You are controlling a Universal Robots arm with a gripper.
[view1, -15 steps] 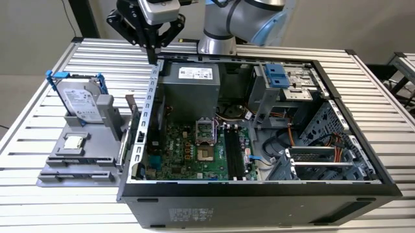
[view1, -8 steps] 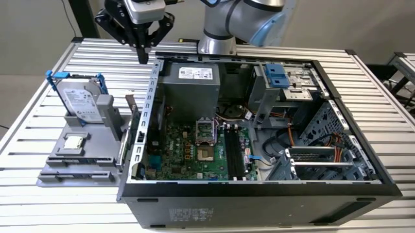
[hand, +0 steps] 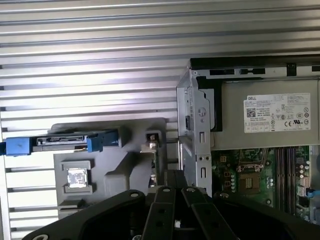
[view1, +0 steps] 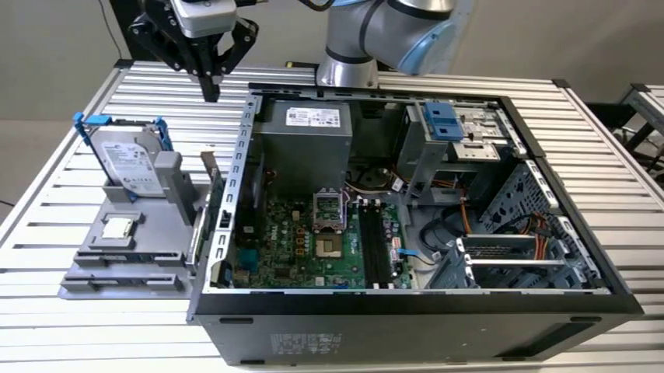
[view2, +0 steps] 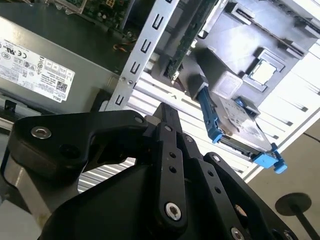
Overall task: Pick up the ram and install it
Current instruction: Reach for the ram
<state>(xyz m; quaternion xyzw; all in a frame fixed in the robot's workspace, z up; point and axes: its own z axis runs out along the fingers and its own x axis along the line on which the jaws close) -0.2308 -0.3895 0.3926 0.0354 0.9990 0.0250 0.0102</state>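
A slatted metal table (view1: 623, 194) carries an open computer case (view1: 415, 315) lying on its side. Inside it are a grey power supply (view1: 306, 144), a green motherboard (view1: 301, 249) with black memory slots (view1: 375, 241), and, in the exterior view, drive bays (view1: 487, 256) toward that view's right. Beside the case sits a grey holder (view1: 114, 268). It holds a hard drive (view1: 130, 159) standing in a blue bracket, an expansion card standing on edge in a slot next to the case wall, the ram in the long slots at the holder's front, and a small square processor (view1: 118, 227) lying flat. The second wrist view shows the expansion card edge-on. The first wrist view looks straight down on the holder. The gripper (view1: 213, 92) hangs above the table behind the holder, its fingers pressed together on nothing, well apart from the ram.
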